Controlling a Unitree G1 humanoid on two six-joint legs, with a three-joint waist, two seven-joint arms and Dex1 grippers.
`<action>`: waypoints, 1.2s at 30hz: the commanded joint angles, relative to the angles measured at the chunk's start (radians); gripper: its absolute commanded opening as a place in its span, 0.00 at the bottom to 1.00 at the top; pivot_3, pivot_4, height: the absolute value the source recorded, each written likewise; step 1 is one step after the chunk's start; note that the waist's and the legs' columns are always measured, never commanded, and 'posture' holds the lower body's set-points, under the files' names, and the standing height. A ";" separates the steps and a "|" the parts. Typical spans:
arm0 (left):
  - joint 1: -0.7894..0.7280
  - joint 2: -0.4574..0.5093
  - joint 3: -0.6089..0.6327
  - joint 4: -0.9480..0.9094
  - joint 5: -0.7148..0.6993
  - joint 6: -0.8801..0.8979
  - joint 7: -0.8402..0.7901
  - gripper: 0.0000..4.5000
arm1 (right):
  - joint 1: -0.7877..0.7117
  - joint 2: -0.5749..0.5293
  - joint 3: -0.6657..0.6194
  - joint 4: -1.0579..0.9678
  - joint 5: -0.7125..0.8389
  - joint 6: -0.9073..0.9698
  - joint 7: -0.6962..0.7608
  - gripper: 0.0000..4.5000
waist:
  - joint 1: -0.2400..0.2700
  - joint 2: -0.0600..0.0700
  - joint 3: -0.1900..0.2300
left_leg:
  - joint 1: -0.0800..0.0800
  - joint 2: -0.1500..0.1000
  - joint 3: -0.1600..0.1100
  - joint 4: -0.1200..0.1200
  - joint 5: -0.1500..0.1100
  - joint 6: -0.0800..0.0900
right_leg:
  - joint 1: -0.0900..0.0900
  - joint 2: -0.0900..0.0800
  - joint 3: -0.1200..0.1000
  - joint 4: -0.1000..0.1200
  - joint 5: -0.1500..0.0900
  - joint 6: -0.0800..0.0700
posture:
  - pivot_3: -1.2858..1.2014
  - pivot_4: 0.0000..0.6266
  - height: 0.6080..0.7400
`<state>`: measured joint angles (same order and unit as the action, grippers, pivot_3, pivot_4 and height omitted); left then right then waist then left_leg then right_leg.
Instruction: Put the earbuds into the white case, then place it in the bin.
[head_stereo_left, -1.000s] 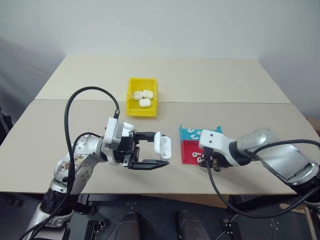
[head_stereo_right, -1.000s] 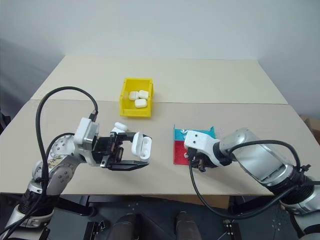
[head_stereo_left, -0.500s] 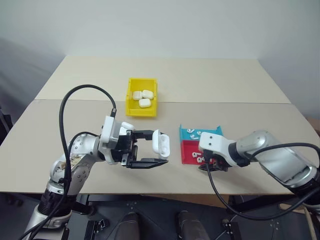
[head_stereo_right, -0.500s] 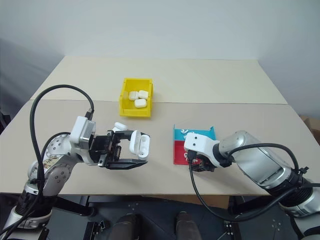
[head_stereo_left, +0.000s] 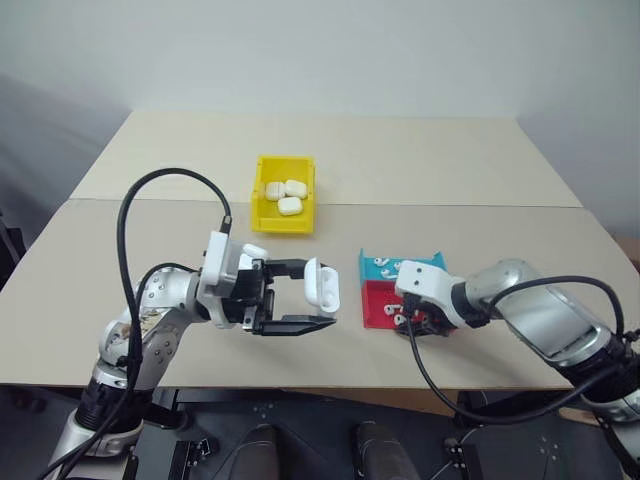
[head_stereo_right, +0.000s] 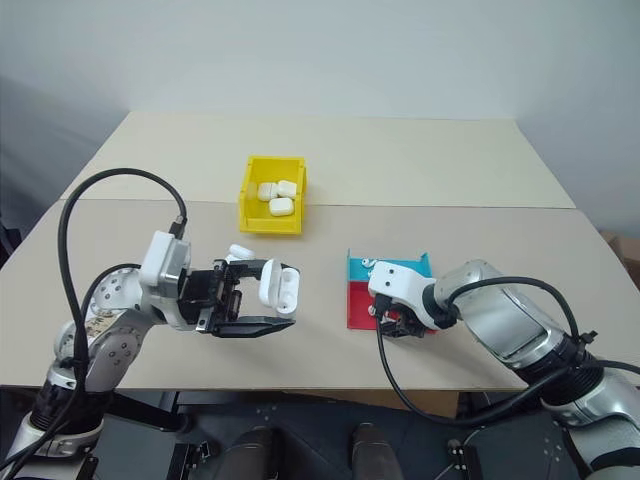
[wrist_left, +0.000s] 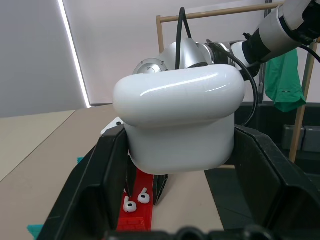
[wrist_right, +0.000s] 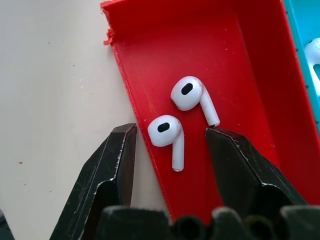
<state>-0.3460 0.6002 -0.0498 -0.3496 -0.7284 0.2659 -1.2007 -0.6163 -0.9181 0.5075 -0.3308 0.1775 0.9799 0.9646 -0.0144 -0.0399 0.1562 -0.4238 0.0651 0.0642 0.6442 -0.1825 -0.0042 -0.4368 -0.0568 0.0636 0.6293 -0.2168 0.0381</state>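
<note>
I see my left gripper (head_stereo_left: 305, 298) holding the white case (head_stereo_left: 322, 287) up off the tabletop (head_stereo_left: 180, 225), its jaws clamped on the glossy, pebble-shaped shell from both sides; in the left wrist view the case (wrist_left: 180, 120) sits wedged between the two black fingers (wrist_left: 97, 190), lid hinged open, its rounded corners catching the light. Off to my right, the right gripper (head_stereo_left: 415, 325) points down into the red tray (head_stereo_left: 378, 303), which lies touching the teal tray (head_stereo_left: 392, 266) beyond it on the tabletop. Through the right wrist view the jaws stand apart, one matte black finger (wrist_right: 112, 165) outside the tray wall over the bare beige surface, the other (wrist_right: 240, 170) inside the tray. Between them, on the smooth red plastic floor, lie two earbuds (wrist_right: 167, 132), tiny glossy white pieces with short stems and dark oval grilles, lying side by side close together, not gripped. The red tray's rim looks slightly rough and frayed at one corner (wrist_right: 107, 37). More earbuds (head_stereo_left: 385, 265) lie in the teal tray. Farther away on the tabletop sits the bin (head_stereo_left: 268, 215), bright yellow plastic, rectangular with upright walls, holding three more white cases (head_stereo_left: 285, 195) clustered together. A seam runs across the pale matte tabletop beneath the bin.
</note>
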 joint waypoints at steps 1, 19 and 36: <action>0.001 0.006 0.027 -0.047 -0.005 0.000 0.008 0.64 | -0.014 -0.002 0.000 0.001 -0.024 -0.029 0.018 0.58 | 0.000 0.000 0.000 | 0.000 0.000 0.000 0.000 0.000 0.000 | 0.000 0.000 0.000 0.000 0.000 0.000 | 0.52 0.24 1.00; 0.004 0.011 0.033 -0.058 -0.001 0.006 0.015 0.64 | 0.024 -0.019 -0.061 -0.056 0.004 -0.012 0.053 0.14 | 0.000 0.000 0.000 | 0.000 0.000 0.000 0.000 0.000 0.000 | 0.000 0.000 0.000 0.000 0.000 0.000 | 0.52 0.24 1.00; -0.079 -0.051 -0.004 0.029 -0.005 0.013 -0.013 0.64 | 0.131 0.311 -0.864 -0.282 0.658 -0.039 -0.047 0.14 | 0.001 0.000 0.000 | 0.001 0.000 -0.002 0.000 0.000 0.000 | 0.003 0.001 -0.001 0.000 0.004 0.006 | 0.52 0.24 1.00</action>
<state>-0.4041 0.5557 -0.0579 -0.3199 -0.7267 0.2777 -1.2065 -0.4701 -0.6188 -0.3017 -0.5789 0.7593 0.9608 0.9476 -0.0138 -0.0398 0.1561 -0.4220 0.0656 0.0620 0.6443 -0.1825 -0.0042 -0.4335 -0.0556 0.0625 0.6293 -0.2132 0.0441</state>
